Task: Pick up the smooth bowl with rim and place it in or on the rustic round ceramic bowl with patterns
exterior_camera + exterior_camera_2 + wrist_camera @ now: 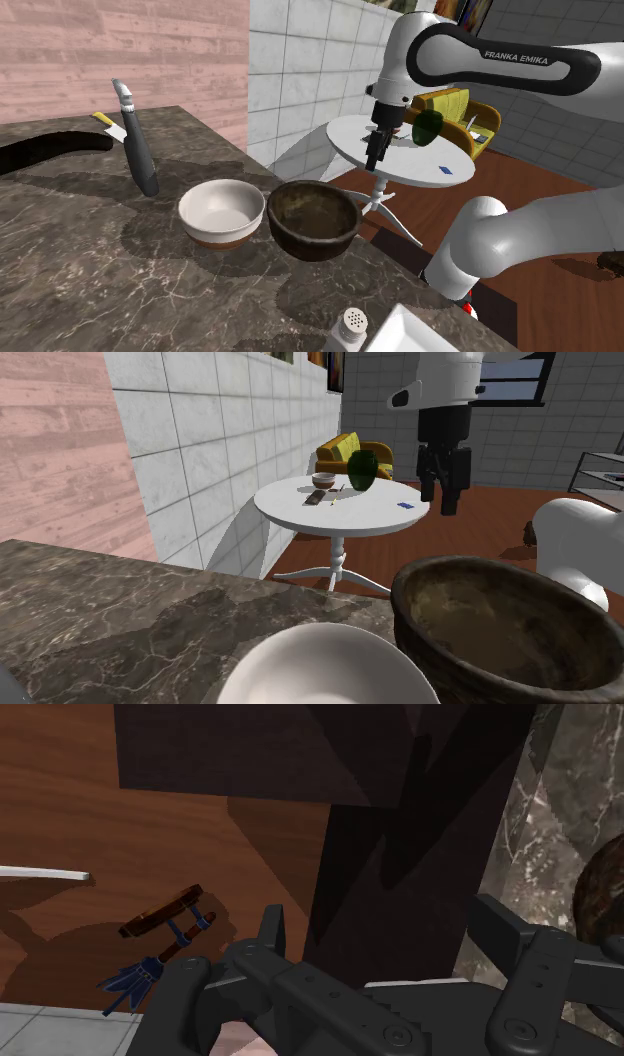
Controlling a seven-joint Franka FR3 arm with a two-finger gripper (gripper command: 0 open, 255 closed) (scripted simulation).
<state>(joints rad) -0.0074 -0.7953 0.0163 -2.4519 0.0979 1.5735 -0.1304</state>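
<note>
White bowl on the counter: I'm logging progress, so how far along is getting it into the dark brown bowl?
Done: nothing yet. The white bowl sits on the marble counter beside the dark brown bowl, which holds nothing. In hand: the gripper hangs high near the counter's edge, fingers apart and clasping nothing. Left: the reach, grasp, lift and placing.

On the near marble counter [120, 612] a white bowl [330, 667] sits just left of a dark brown bowl [500, 627]; the black gripper [445, 500] hangs above, before a far round white table [340, 514]
</note>
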